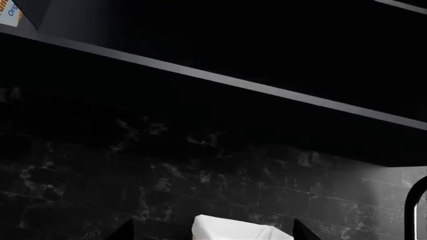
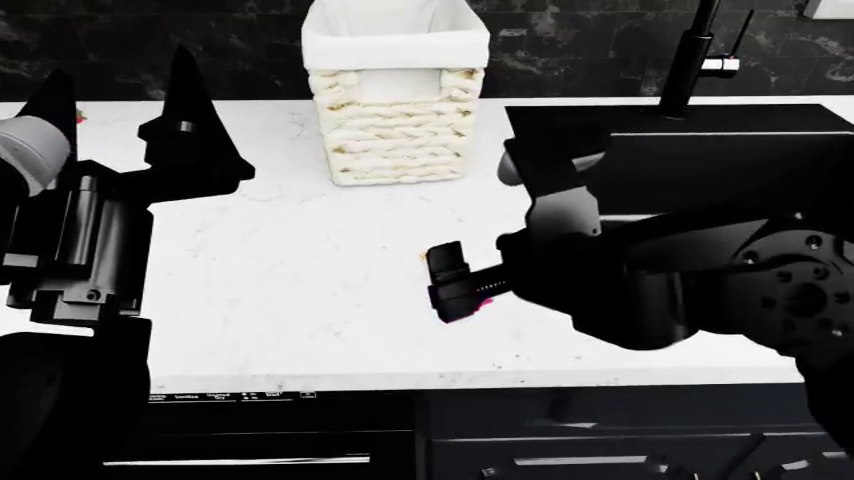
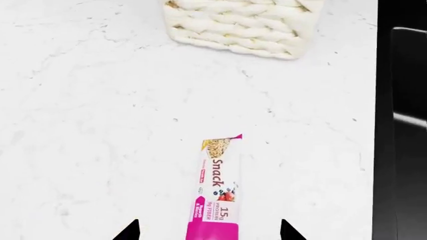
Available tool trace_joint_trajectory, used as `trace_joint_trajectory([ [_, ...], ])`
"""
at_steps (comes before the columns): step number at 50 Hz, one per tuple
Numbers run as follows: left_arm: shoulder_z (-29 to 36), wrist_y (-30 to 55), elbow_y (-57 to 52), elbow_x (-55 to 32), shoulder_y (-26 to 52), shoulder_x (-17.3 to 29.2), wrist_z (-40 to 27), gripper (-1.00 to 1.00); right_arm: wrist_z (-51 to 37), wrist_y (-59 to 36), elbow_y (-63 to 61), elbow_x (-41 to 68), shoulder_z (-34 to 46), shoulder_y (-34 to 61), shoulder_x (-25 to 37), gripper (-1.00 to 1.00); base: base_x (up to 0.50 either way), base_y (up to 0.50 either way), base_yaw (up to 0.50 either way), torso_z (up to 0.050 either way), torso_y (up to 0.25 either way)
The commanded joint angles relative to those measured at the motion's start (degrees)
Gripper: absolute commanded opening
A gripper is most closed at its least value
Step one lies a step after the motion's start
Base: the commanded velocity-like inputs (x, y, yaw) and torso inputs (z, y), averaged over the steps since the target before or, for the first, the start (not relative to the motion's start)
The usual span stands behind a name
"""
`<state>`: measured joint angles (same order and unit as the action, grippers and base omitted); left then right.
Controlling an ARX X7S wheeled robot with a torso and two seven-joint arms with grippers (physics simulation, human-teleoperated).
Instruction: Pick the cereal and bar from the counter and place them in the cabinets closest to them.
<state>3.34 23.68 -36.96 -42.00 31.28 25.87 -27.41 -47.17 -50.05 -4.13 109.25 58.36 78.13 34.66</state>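
The bar (image 3: 215,190), cream at its far end and magenta at its near end with "Snack" printed on it, lies flat on the white marble counter (image 3: 80,100). My right gripper (image 3: 208,231) is open and low over it, one fingertip on each side with a gap to the wrapper. In the head view this gripper (image 2: 454,283) is at mid-counter (image 2: 294,300) and covers nearly all of the bar (image 2: 482,298). My left gripper (image 2: 123,90) is raised at the left, open and empty, fingers pointing up. The cereal is in the upper cabinet, with only a corner in view.
A woven basket (image 2: 394,120) with a white liner (image 1: 233,230) stands at the back of the counter. A black sink (image 2: 694,140) and faucet (image 2: 694,50) are at the right. The left wrist view shows the dark backsplash, the upper cabinet's underside (image 1: 220,80) and a printed corner (image 1: 8,12) of the cereal box.
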Motion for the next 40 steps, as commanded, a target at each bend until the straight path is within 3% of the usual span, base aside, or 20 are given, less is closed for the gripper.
trace_joint_trajectory([
  [1,0.00,-0.20,0.15,-0.30,0.03,0.10,0.07,1.00,1.46,-0.66,2.88,-0.46,1.24,-0.39,-1.37,1.00,0.00,0.00,0.00,0.000,0.000],
  [40,0.13,-0.56,0.47,-0.89,0.07,0.55,-0.10,1.00,10.67,0.09,12.24,-7.30,4.87,-3.58,-5.08,1.00,0.00,0.00,0.00,0.000,0.000],
])
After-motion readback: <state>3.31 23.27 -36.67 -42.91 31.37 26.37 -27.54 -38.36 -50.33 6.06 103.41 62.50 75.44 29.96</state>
